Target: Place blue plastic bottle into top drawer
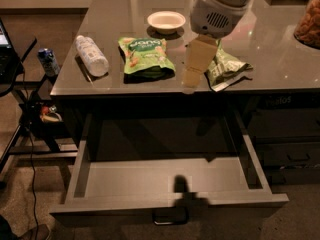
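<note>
The blue plastic bottle (pixel 91 55) lies on its side at the left end of the tabletop, cap toward the back. The top drawer (pixel 125 181) is pulled wide open below the table; its grey interior is empty and its metal loop handle (pixel 170 216) is at the front. My gripper (pixel 193 77) hangs on the white arm above the table's front edge, right of centre. It is well to the right of the bottle and holds nothing that I can see.
A green snack bag (pixel 145 56) lies between the bottle and the gripper. A second green bag (pixel 227 66) lies just right of the gripper. A white bowl (pixel 166 20) sits further back. A small blue can (pixel 48 61) and cables are at the left. Narrower drawer fronts (pixel 290 134) are at the right.
</note>
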Available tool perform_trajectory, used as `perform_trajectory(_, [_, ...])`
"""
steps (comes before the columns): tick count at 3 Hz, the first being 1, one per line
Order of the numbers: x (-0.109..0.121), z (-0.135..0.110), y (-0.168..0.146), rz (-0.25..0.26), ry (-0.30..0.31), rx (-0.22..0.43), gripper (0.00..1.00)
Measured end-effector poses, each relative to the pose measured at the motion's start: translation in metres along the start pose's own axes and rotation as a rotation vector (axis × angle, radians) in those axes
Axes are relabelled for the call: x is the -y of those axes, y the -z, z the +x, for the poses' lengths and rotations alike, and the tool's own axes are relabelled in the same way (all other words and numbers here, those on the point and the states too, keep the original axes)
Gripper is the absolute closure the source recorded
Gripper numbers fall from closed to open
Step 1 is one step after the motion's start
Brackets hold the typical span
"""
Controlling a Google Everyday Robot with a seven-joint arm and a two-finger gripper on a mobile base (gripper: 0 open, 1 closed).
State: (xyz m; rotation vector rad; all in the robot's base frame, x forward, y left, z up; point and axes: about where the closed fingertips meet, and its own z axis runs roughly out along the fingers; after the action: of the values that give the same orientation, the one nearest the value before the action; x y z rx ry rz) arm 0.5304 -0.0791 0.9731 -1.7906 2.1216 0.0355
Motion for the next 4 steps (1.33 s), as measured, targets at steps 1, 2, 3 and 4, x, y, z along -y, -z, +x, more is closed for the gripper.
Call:
perform_trajectory(1, [0.034,-0.054,-0.023,-0.022,0.022,0.054,0.0])
perform_trajectory(2, [0.034,-0.054,-0.023,-0.022,0.022,0.055,0.0])
perform_trajectory(3, [0.044,-0.079,-0.033,-0.003,-0.009,0.114,0.0])
perform_trajectory(4, [0.065,-0.123,-0.051,0.001,-0.05,0.155,0.0])
